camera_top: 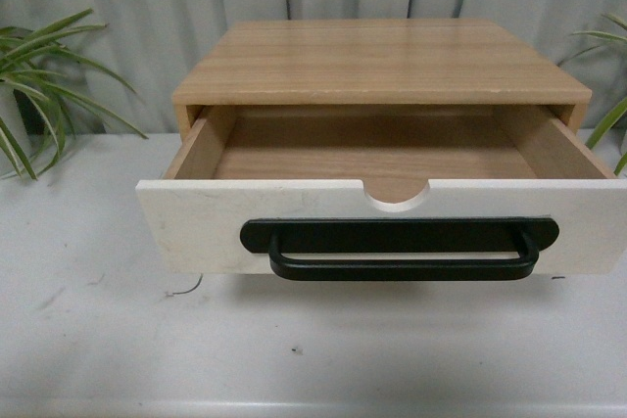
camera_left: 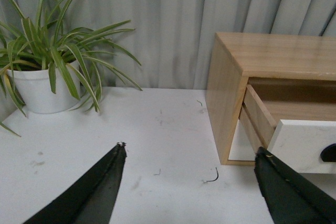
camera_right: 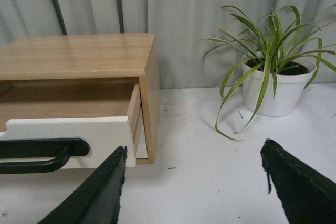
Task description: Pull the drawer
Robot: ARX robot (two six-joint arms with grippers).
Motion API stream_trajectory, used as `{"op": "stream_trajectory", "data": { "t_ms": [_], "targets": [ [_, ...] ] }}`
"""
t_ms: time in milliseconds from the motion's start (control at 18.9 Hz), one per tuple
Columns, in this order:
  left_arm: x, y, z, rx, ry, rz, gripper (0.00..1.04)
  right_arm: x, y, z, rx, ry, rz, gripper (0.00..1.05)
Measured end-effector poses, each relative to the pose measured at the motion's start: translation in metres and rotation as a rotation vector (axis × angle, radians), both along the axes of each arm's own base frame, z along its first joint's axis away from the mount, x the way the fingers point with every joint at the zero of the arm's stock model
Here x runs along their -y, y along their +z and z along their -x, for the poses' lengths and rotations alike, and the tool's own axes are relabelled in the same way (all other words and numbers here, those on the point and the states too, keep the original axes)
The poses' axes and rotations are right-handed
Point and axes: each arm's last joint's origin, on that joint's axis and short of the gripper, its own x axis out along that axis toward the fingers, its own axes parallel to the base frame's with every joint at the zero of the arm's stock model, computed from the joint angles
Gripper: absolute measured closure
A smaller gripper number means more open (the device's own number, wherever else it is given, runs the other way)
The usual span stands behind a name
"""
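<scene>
The drawer (camera_top: 196, 222) stands pulled well out of a light wood cabinet (camera_top: 377, 61), its white front facing me with a half-round notch and a long black bar handle (camera_top: 402, 250). Its wood inside looks bare. Neither arm shows in the front view. My left gripper (camera_left: 190, 153) is open above the white table, left of the cabinet (camera_left: 226, 98), with the drawer front (camera_left: 302, 142) beside one fingertip. My right gripper (camera_right: 193, 150) is open to the right of the cabinet (camera_right: 79, 56), near the drawer's white end (camera_right: 79, 129) and handle (camera_right: 37, 156). Nothing is between either pair of fingers.
A white table (camera_top: 98, 340) carries the cabinet. Potted spider plants stand at both sides: one in a white pot (camera_left: 39, 90) on the left, one (camera_right: 275, 90) on the right. A grey curtain (camera_top: 147, 7) hangs behind. A small dark wire scrap (camera_left: 212, 177) lies on the table.
</scene>
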Motion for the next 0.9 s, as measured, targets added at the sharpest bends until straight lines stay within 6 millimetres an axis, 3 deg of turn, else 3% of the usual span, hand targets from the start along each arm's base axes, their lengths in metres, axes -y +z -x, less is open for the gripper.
{"op": "stream_trajectory", "data": {
  "t_ms": [106, 899],
  "targets": [
    [0.0, 0.0, 0.0, 0.0, 0.0, -0.001, 0.05, 0.0, 0.0, 0.0, 0.0, 0.0, -0.001, 0.05],
    [0.0, 0.0, 0.0, 0.0, 0.0, -0.003, 0.07, 0.0, 0.0, 0.0, 0.0, 0.0, 0.0, 0.06]
  ]
}}
